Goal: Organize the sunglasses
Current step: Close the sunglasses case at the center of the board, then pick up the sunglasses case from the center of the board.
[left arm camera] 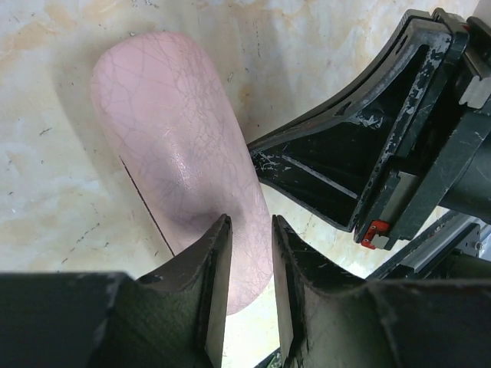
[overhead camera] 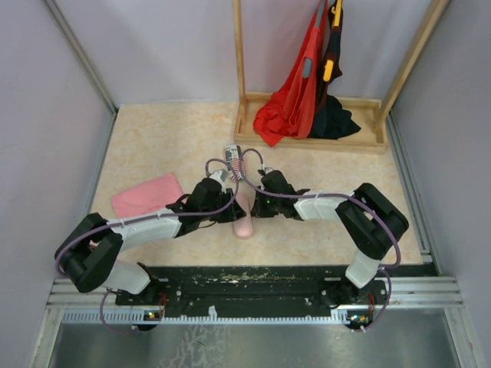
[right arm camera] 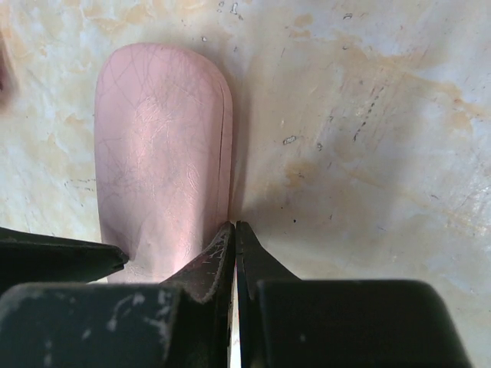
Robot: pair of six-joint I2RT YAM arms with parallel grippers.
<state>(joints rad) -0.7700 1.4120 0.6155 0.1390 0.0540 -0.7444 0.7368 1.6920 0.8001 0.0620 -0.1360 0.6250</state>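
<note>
No sunglasses show in any view. A closed oblong pink case (overhead camera: 244, 219) lies at the table's middle, between both grippers. My left gripper (overhead camera: 229, 201) hangs over the case's near end (left arm camera: 176, 161). Its jaws stand a narrow gap apart (left arm camera: 252, 224), with nothing between them but the case surface and the table below. My right gripper (overhead camera: 255, 204) is shut and empty. Its tips (right arm camera: 235, 227) rest at the right edge of the case (right arm camera: 161, 153), by the seam. In the left wrist view the right gripper (left arm camera: 360, 161) lies close beside the case.
A flag-printed case (overhead camera: 235, 159) lies just beyond the pink one. A pink cloth (overhead camera: 146, 195) sits at the left. A wooden rack (overhead camera: 307, 142) with red and black clothes (overhead camera: 295, 100) stands at the back right. Walls close in on both sides.
</note>
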